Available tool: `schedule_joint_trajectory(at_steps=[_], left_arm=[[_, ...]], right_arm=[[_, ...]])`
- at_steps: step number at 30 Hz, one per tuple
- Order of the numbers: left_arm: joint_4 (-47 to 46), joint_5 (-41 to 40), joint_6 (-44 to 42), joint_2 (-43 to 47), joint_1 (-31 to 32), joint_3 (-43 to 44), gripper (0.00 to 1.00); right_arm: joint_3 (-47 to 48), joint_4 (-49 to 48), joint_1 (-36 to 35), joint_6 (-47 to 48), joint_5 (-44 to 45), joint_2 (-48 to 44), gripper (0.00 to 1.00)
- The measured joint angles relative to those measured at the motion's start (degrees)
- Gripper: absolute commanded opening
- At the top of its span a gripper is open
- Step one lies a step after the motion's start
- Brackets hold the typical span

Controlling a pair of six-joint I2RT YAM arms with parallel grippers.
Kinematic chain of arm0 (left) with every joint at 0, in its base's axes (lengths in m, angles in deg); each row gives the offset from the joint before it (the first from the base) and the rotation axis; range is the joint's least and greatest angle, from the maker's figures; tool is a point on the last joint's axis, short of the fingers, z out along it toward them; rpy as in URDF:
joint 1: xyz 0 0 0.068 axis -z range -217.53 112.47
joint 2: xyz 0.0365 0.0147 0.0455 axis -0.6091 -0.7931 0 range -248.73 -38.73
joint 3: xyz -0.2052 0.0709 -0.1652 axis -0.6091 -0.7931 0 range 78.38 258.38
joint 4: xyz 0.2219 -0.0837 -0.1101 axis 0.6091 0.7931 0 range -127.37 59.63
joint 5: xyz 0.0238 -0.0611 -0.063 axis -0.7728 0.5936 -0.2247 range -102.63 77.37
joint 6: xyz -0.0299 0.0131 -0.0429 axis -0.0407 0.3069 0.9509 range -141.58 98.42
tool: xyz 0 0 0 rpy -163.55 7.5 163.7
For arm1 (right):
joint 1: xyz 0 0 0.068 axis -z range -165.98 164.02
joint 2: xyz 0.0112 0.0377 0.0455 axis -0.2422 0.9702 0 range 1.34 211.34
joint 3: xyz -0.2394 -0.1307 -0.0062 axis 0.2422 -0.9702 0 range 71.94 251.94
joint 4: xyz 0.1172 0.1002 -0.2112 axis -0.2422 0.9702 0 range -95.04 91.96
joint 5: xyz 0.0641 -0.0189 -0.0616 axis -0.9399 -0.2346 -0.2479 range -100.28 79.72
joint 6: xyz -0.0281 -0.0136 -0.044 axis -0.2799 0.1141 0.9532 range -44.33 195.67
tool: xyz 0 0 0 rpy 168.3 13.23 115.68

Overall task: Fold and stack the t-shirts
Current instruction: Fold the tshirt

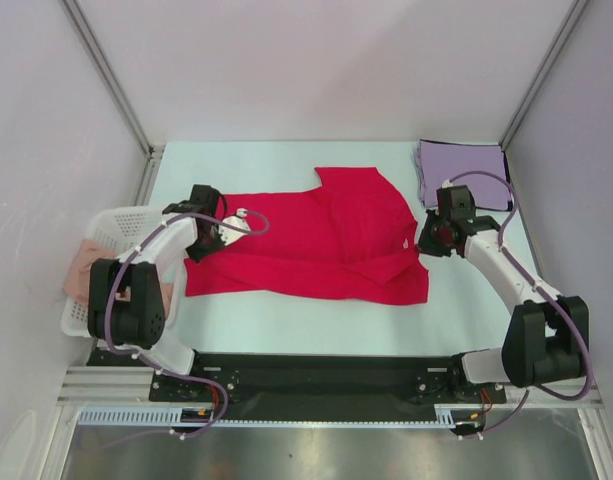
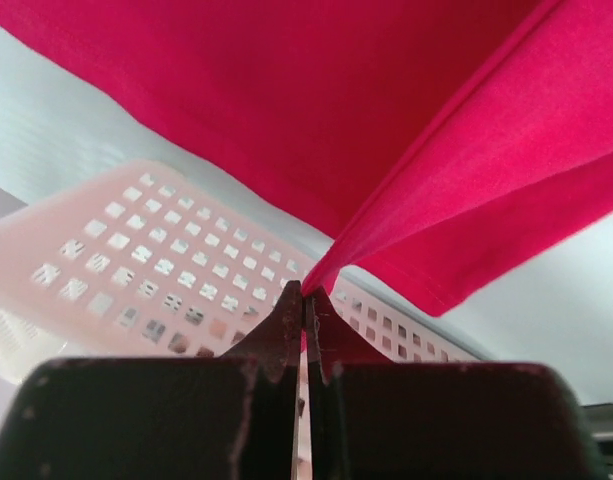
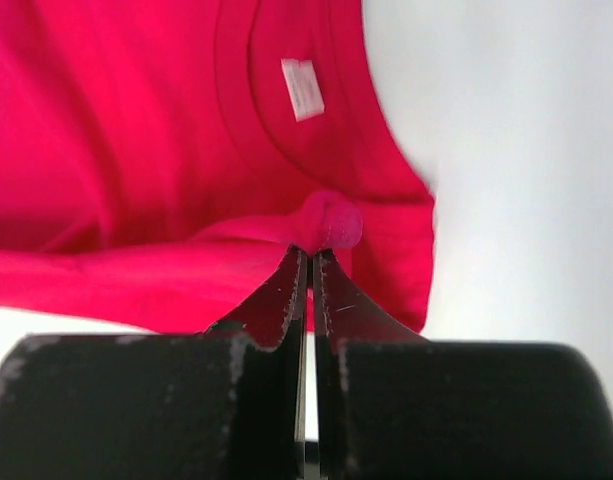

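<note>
Red tee [image 1: 306, 245] lies mid-table, spread wide but rumpled. Diagonal folds run across its right half, and one flap sticks out toward the back. A small white label [image 3: 303, 88] shows inside the collar, on the tee's right side. Lavender tee [image 1: 461, 165] is folded square in the back right corner, apart from the red one.

The red tee's near hem runs fairly straight, with bare table [image 1: 306, 325] between it and the arm bases. There is more bare table behind the tee. Its left edge ends just beside the basket [image 1: 106, 250], which sits at the table's left edge with pinkish cloth [image 1: 86, 265] in it. Walls close in on both sides.

Left gripper [image 2: 304, 300] is at the tee's left edge, jaws pinched tight on a corner of red cloth. The cloth is drawn up into a taut ridge from the tips, and the basket shows right behind it. The left arm is bent, elbow raised, beside the basket.

Right gripper [image 3: 311, 258] is at the tee's right edge near the collar, jaws clamped on a small bunched knob of red cloth. The right arm reaches forward and inward from its base.
</note>
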Motion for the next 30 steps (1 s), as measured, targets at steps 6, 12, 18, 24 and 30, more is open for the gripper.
schedule_joint_trajectory(at_steps=[6,12,18,24,30], left_arm=[[-1.70,-0.26,0.48,-2.36,0.15,0.20,0.00],[1.03,1.25,0.90,1.22,0.26,-1.14,0.00],[8.26,6.14,0.94,18.62,1.55,-4.94,0.00],[12.37,9.35,1.05,25.99,3.52,-12.20,0.00],[16.15,9.40,0.87,27.93,3.65,-16.00,0.00]], right_arm=[[4.98,-0.79,0.00,3.04,3.02,5.35,0.00],[4.44,7.08,-0.07,1.57,4.04,-2.19,0.00],[1.75,17.18,-0.13,-5.86,2.21,-27.76,0.00],[-7.69,26.36,-0.15,-14.01,-3.02,-42.38,0.00],[-8.66,35.04,-0.15,-14.75,-4.94,-40.74,0.00]])
